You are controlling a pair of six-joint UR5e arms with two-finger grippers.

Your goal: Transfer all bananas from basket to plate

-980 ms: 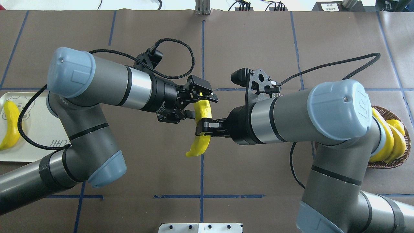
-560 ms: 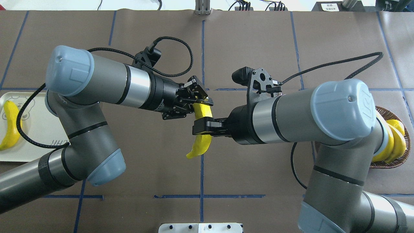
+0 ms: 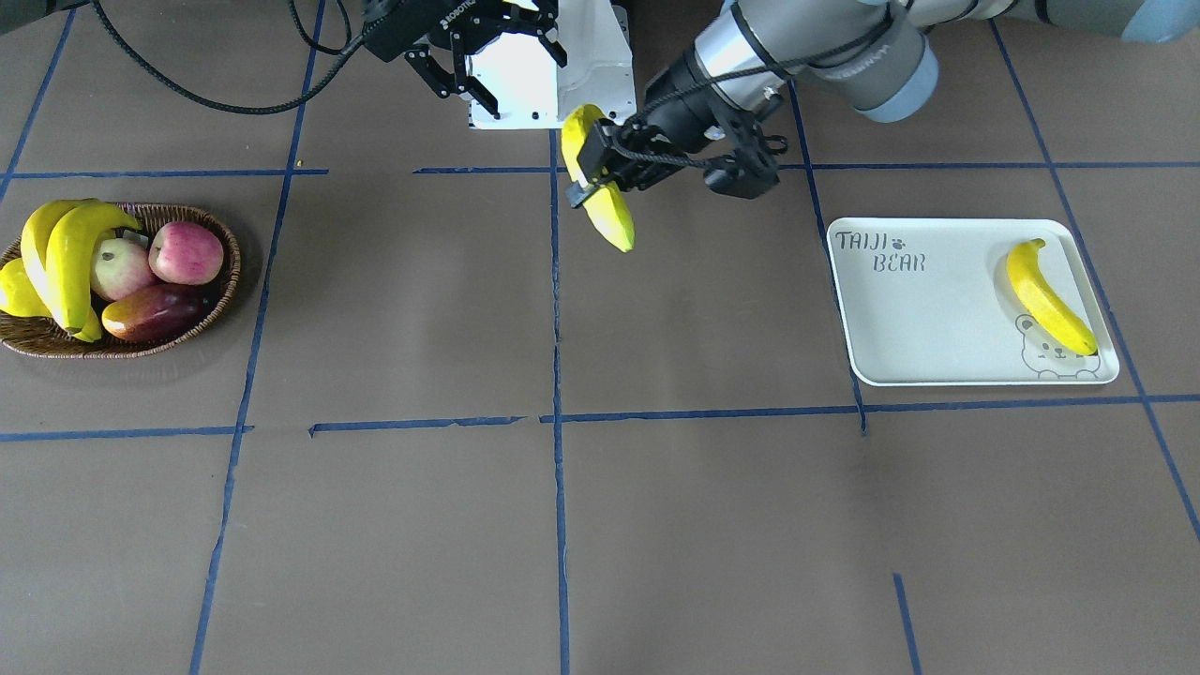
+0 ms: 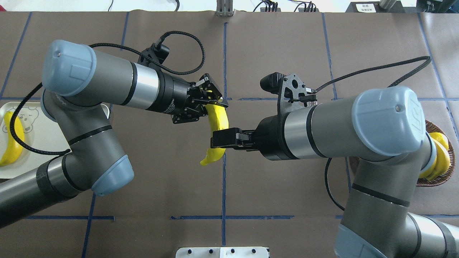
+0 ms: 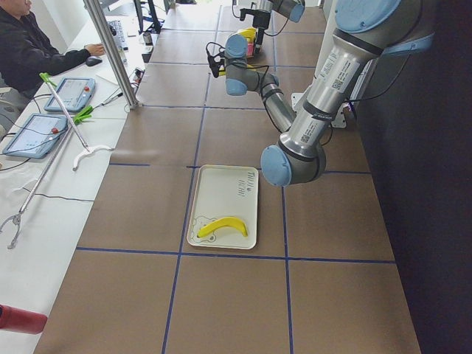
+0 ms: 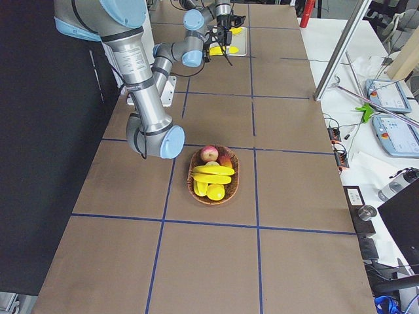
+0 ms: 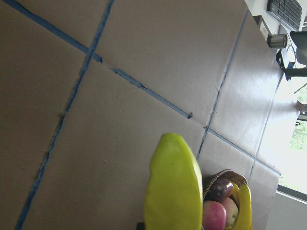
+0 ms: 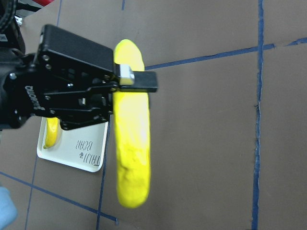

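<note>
Left pincer (image 3: 592, 174) clamps the held banana (image 3: 611, 214) above the counter (image 3: 656, 525); right pincer (image 3: 506, 77) is near it, jaws spread. Beyond the left pincer, the plate (image 3: 937, 328) carries one banana (image 3: 1050, 298) — beyond the right, the basket (image 3: 223, 286) holds bunched bananas (image 3: 70, 253), apples (image 3: 186, 251).

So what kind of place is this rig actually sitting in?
Most likely a robotics lab or data-collection workspace. The table is covered in brown paper marked off with blue tape lines, an operator is seated at a side bench, and tablet-style control pendants lie on that bench.
</note>
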